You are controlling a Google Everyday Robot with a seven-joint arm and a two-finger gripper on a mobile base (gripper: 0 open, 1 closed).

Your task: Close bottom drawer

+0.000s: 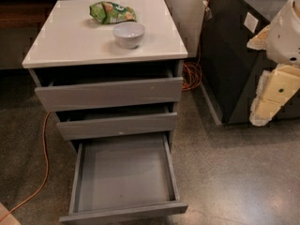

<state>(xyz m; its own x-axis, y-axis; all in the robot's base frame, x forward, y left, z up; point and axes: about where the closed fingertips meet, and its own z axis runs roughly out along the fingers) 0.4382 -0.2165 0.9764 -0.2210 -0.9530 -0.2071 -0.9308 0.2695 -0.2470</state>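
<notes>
The bottom drawer (124,213) of the white-topped cabinet (70,41) is pulled far out toward me. Its wide shallow grey tray (124,172) is empty, and its flat grey front runs along the lower edge of the view. The middle drawer (117,125) and the top drawer (110,93) above it each stand a little way out. My gripper (272,97) is a cream and white assembly at the right edge of the view. It is well to the right of the cabinet, about level with the upper drawers, and touches nothing.
A white bowl (128,33) and a green snack bag (112,12) lie on the cabinet top. A dark cabinet (229,64) stands to the right, behind my arm. An orange cable (44,168) runs over the speckled floor at left, and more is coiled behind (190,74).
</notes>
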